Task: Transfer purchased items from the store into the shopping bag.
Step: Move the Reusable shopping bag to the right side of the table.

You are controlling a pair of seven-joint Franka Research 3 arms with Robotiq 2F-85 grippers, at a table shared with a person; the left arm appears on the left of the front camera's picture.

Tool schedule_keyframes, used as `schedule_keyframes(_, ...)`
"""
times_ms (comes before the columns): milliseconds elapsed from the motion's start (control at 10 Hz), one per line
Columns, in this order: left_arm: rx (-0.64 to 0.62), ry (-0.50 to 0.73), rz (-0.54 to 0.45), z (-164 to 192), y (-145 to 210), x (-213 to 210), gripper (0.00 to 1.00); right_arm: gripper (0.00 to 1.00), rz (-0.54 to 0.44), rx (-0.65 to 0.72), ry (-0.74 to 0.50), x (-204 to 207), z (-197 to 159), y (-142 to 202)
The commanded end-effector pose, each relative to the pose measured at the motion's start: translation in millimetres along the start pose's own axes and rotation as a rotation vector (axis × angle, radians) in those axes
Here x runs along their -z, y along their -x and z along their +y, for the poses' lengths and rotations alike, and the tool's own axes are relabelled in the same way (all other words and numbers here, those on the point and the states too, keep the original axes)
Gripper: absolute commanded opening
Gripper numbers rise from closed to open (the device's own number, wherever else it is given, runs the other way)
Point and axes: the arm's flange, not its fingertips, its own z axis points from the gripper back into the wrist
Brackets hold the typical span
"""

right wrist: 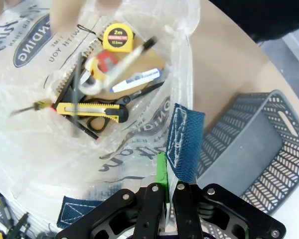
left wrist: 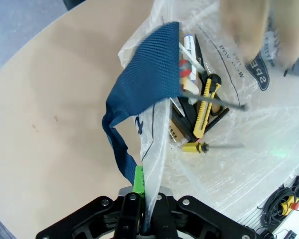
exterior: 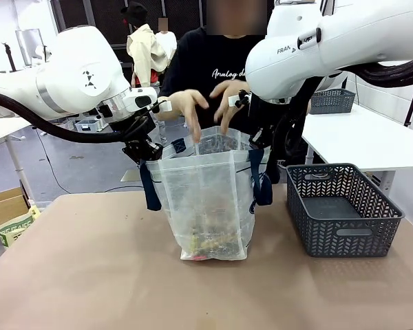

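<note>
- The left tool [left wrist: 145, 191] is clamped on the rim of the bag [exterior: 206, 199], with the thin film pinched between its green pads just beside a navy strap [left wrist: 144, 74].
- The right tool [right wrist: 167, 186] is clamped the same way on the opposite rim, next to the other strap.
- Between the two tools the mouth of the bag gapes wide. The person's hands [exterior: 190, 104] hover just above it, nearer the far rim than either tool.
- The step in hand looks to be holding the bag open while the person drops things in. To my eye it goes best if both tools grip firmly, level with each other and well apart, so the film stays taut and the opening does not sag shut.
- Pulling the tools further apart could stretch or tear the soft plastic, and letting go of one side would fold the mouth over.
- Down below both tools, at the bottom of the bag, lie the items: a yellow tape measure [right wrist: 118, 39], a yellow knife [right wrist: 89, 109], a white marker [right wrist: 137, 79] and some dark thin pieces I cannot name.
- The bag stands on the table [exterior: 89, 275].
- The basket [exterior: 344, 240] sits on the outer side of the right tool, near the bag but apart from it, and I see nothing in it.
- So the transfer looks nearly done.
</note>
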Motion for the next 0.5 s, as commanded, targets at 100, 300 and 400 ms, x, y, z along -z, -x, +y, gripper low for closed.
schedule_keyframes(100, 0.0, -0.001, 0.0, 0.6, 0.2, 0.1, 0.0, 0.0, 0.0, 0.001, 0.001, -0.4, -1.6, 0.6)
schedule_keyframes(300, 0.0, -0.001, 0.0, 0.6, 0.2, 0.1, 0.0, 0.0, 0.0, 0.001, 0.001, -0.4, -1.6, 0.6)
schedule_keyframes(400, 0.0, -0.001, 0.0, 0.6, 0.2, 0.1, 0.0, 0.0, 0.0, 0.001, 0.001, -0.4, -1.6, 0.6)
